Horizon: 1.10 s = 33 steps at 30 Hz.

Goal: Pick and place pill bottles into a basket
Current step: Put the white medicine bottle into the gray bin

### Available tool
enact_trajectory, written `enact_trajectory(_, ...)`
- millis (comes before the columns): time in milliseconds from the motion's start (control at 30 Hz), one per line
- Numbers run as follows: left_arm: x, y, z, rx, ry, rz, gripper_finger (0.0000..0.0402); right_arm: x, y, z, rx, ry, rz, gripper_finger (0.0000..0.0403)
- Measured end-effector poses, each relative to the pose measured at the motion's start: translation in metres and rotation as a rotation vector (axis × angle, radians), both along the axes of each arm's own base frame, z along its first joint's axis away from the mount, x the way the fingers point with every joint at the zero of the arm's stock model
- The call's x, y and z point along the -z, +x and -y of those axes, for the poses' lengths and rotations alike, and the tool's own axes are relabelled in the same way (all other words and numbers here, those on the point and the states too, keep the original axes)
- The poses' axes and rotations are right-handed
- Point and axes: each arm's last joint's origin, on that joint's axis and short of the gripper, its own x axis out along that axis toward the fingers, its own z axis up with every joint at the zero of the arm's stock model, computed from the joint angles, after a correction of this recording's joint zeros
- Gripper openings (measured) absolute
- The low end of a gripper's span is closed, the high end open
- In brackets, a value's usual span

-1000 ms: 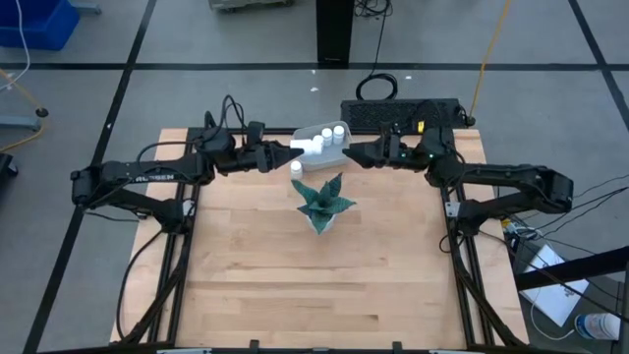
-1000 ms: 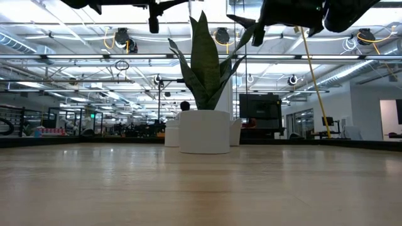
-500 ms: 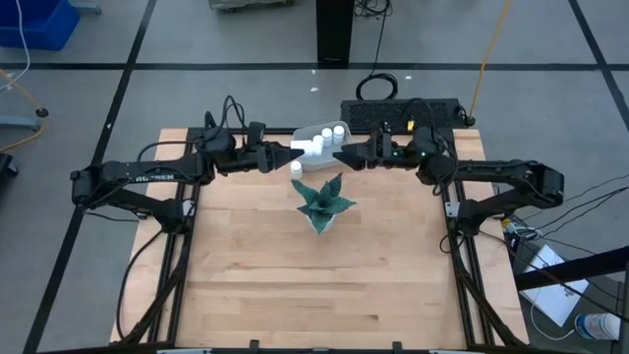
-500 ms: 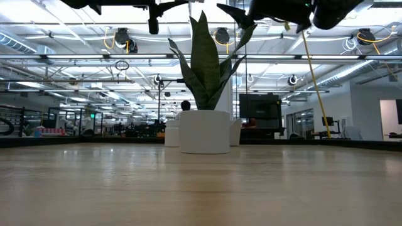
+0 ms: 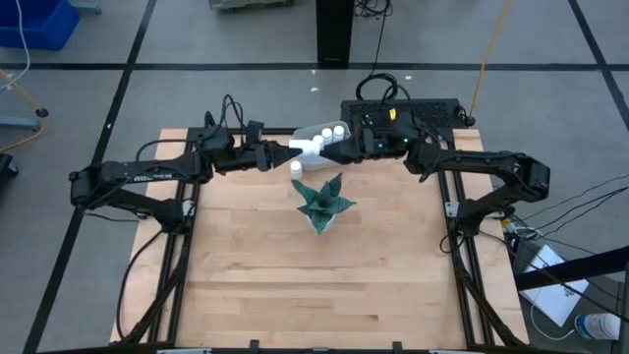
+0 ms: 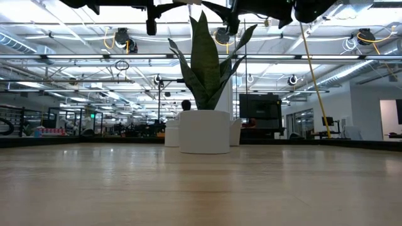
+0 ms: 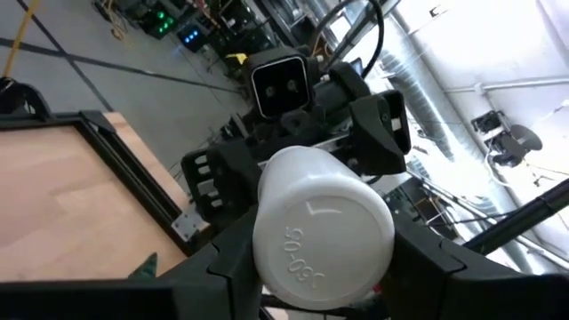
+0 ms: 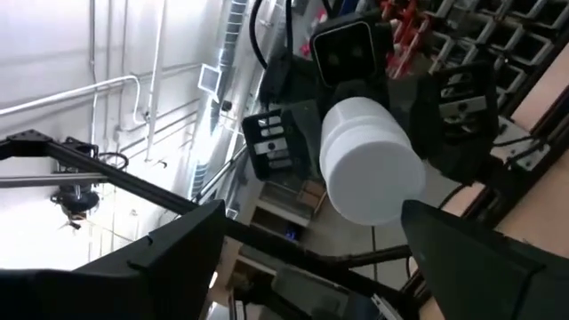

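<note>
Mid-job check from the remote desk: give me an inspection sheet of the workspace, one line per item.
Surface: pale wooden table, near half bare.
Job's things: small pale grey-blue basket at the far edge holds white capped pill bottles; one white bottle stands on the wood beside it; another bottle is held sideways above the basket.
Clutter: green spiky plant in a white pot at mid-table.
Grippers: left gripper shut on that held bottle; right gripper open, facing it across the basket.
Cables: black leads by each arm base; black cable loop on the floor.
Surroundings: black box behind the table; blue bin far left.
</note>
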Motion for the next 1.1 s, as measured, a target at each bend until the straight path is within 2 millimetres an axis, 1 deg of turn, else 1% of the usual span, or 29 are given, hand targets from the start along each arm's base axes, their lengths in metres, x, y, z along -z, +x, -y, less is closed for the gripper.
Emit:
enact_trajectory(133,0.001,0.000,-0.001,0.004,-0.003,0.000,0.0176,0.004,-0.002,-0.001,-0.001,0.003,-0.014,0.0338)
enact_trajectory(367,0.001,0.001,-0.001,0.004,-0.006,-0.006,0.0175,0.023,-0.005,-0.004,-0.030,0.028,-0.089,0.0338)
enact_trajectory(533,0.002,0.001,-0.002,0.012,-0.009,-0.016,0.0177,0.023,-0.007,-0.002,-0.002,0.026,-0.072,0.0338)
enact_trajectory(833,0.003,0.001,-0.002,0.020,-0.019,-0.022,0.0175,0.023,-0.010,0.008,0.068,0.030,-0.069,0.0338)
enact_trajectory(1100,0.004,0.001,-0.002,0.028,-0.021,-0.031,0.0175,0.027,0.001,0.012,0.064,0.040,-0.080,0.0338)
